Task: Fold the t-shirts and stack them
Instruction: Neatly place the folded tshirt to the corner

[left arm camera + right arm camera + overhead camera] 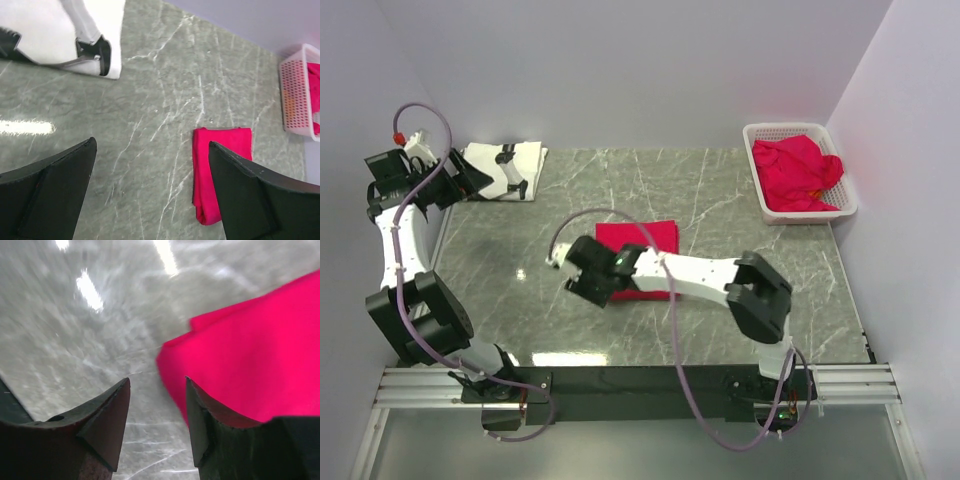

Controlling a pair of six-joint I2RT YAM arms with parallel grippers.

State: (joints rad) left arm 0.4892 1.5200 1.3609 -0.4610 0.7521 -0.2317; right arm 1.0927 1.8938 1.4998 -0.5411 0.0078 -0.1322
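Observation:
A red t-shirt (638, 238) lies folded into a rectangle at the table's middle. It also shows in the left wrist view (220, 170) and the right wrist view (250, 355). My right gripper (582, 280) is open and empty low over the shirt's near left corner (157, 382), one finger over the cloth edge. A white t-shirt with a black print (505, 160) lies folded at the far left (45, 30). My left gripper (460, 178) is open and empty beside it, above bare table (152, 144). More red t-shirts (800, 172) lie crumpled in the basket.
A white plastic lattice basket (802, 131) stands at the far right corner and shows in the left wrist view (295, 95). Walls close in the table on the left, back and right. The table is grey marble (720, 200).

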